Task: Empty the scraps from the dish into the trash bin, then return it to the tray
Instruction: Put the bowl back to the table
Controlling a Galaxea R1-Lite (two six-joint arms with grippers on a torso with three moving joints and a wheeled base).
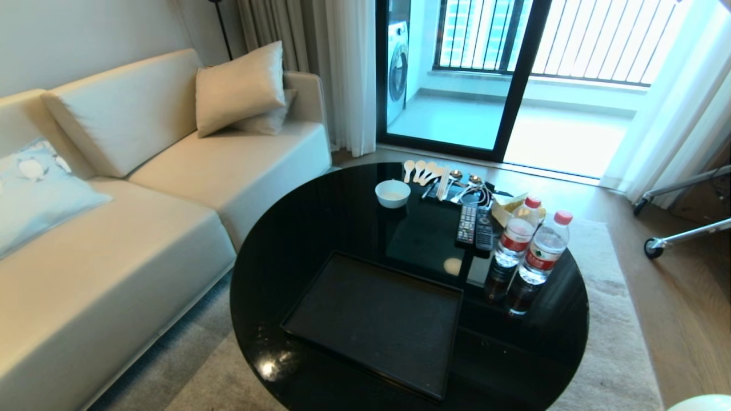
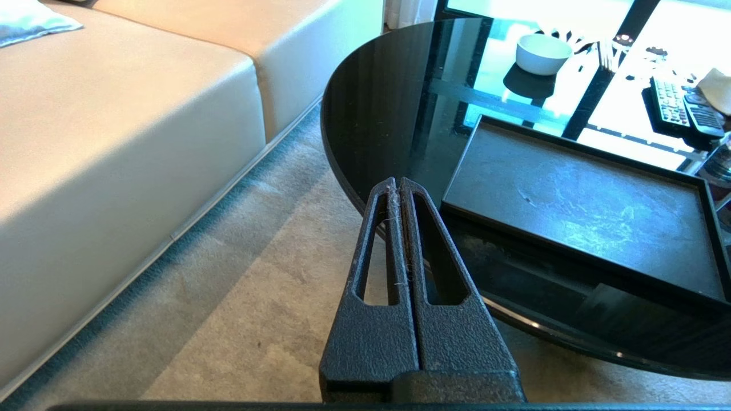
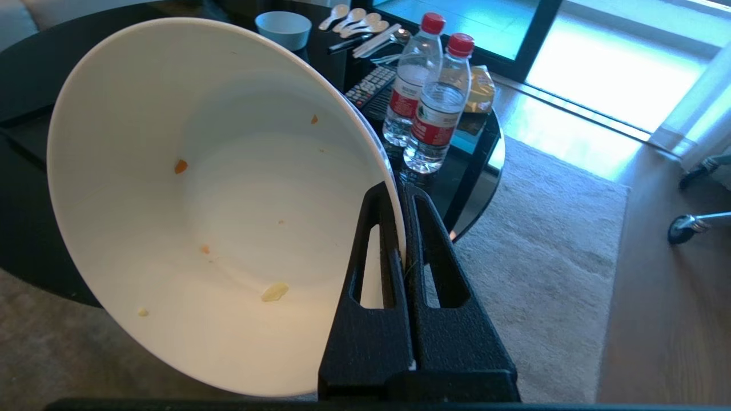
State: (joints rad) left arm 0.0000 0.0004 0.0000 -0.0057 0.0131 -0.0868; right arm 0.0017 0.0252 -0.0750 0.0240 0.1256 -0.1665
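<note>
My right gripper [image 3: 400, 191] is shut on the rim of the dish [image 3: 217, 200], a glossy white deep bowl tilted on its side off the near right edge of the table, above the carpet. Only small bits of the scraps cling inside: a pale-yellow piece [image 3: 274, 291] and orange specks [image 3: 180, 166]. The black tray [image 1: 371, 319] lies bare on the near part of the table. My left gripper [image 2: 397, 184] is shut on nothing and hangs over the carpet by the table's near left edge. The trash bin is out of view.
The round black glass table [image 1: 274, 257] also carries a smaller white bowl [image 1: 393, 193], spoons [image 1: 420, 170], two remotes [image 1: 475, 227] and two water bottles [image 1: 528, 245] on its far and right side. A cream sofa [image 1: 114, 228] runs along the left.
</note>
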